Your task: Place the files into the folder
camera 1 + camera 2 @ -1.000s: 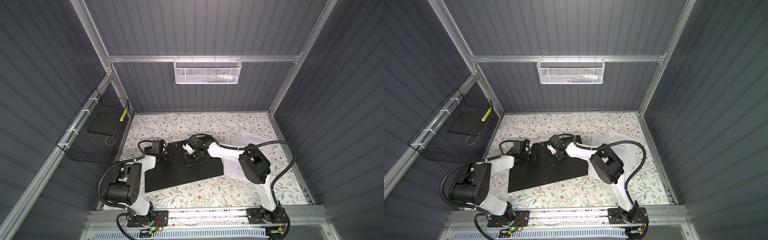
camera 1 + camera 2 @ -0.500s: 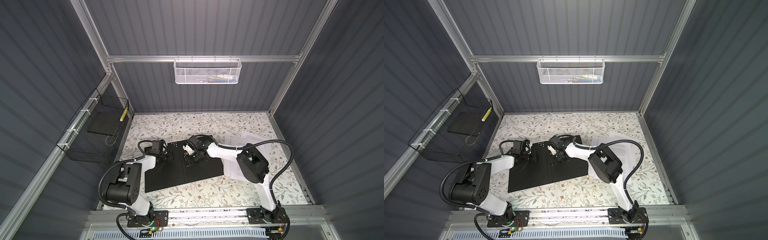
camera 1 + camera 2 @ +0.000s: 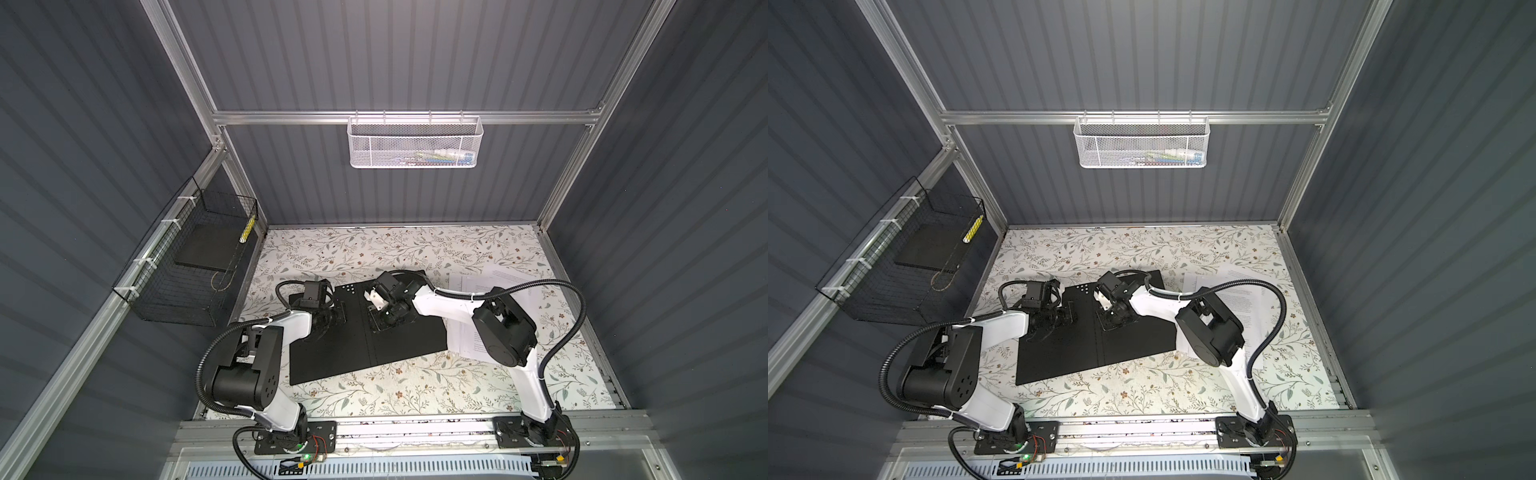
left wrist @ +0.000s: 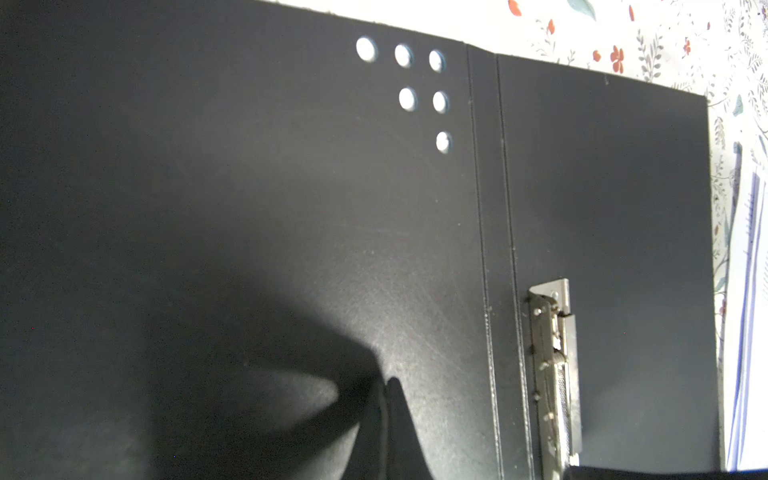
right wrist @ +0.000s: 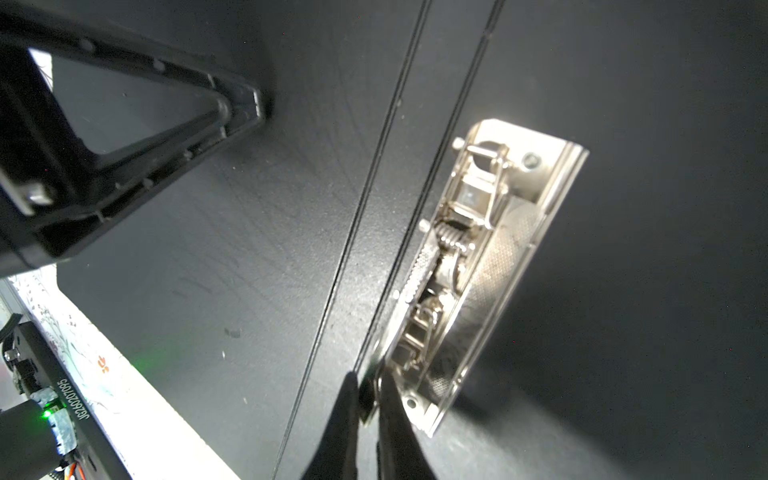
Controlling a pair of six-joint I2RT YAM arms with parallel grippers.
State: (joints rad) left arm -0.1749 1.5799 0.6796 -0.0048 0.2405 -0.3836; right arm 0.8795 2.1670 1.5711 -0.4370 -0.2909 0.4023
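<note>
The folder (image 3: 332, 353) (image 3: 1067, 353) lies open on the floral table, black inside facing up. My left gripper (image 3: 336, 318) (image 4: 386, 386) is shut, its tips pressed flat on the left cover near the spine. My right gripper (image 3: 382, 322) (image 5: 370, 395) is closing on the near end of the folder's metal clip (image 5: 478, 257) (image 4: 555, 353), with a thin edge of the clip between the fingertips. One left finger (image 5: 232, 120) shows in the right wrist view. The files (image 3: 469, 286) (image 3: 1246, 299), white printed sheets, lie right of the folder, partly hidden under my right arm.
A black wire basket (image 3: 166, 286) holding a black slab (image 3: 203, 249) hangs on the left wall. A white mesh basket (image 3: 415, 141) hangs on the back wall. My right arm's elbow (image 3: 503, 332) hovers over the files.
The right arm's elbow has shifted slightly left, and the right jaws have narrowed onto the clip. The left arm and the folder have not moved.
</note>
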